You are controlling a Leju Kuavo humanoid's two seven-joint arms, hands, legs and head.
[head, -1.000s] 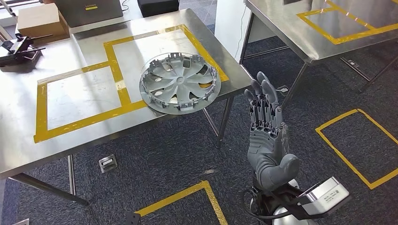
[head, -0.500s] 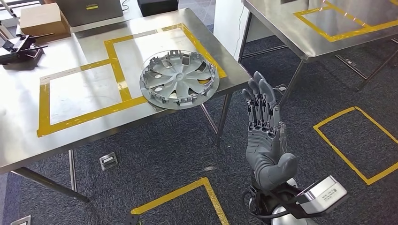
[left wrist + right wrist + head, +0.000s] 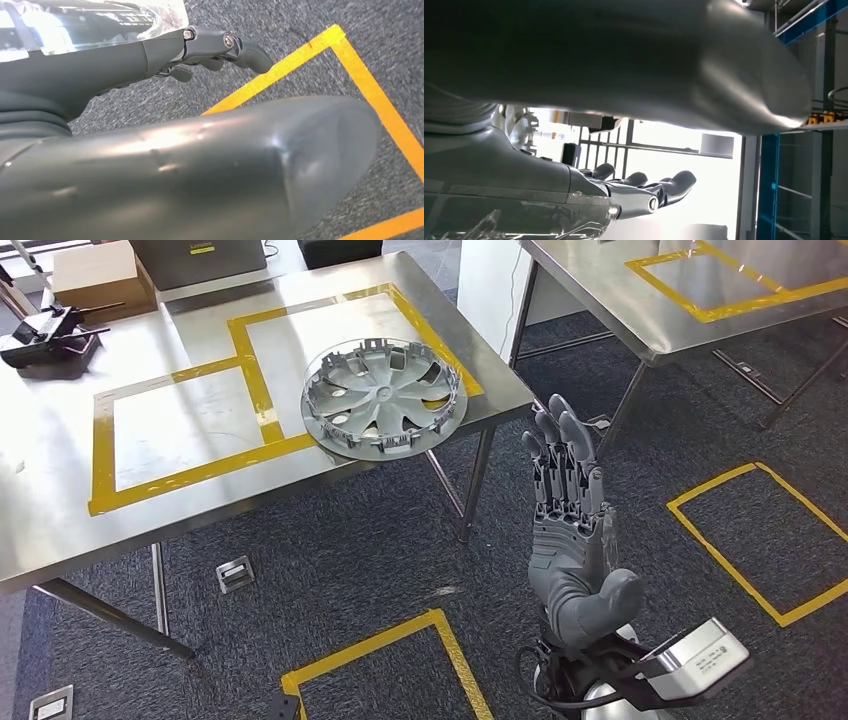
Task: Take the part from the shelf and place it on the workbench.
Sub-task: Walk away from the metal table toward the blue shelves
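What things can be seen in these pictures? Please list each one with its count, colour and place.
wheel cover: one, grey, on the workbench, lying over the yellow tape near the table's front edge.
workbench: one, steel, at the left of the head view.
tape rectangles: two, yellow, side by side on the workbench top.
cardboard box: one, brown, far left corner of the workbench.
black tool: one, beside the box.
second table: one, steel, upper right.
floor tape squares: yellow, on the dark carpet.
right hand: one, grey, raised over the floor, holding nothing.
left hand: one, dark grey, above the carpet.
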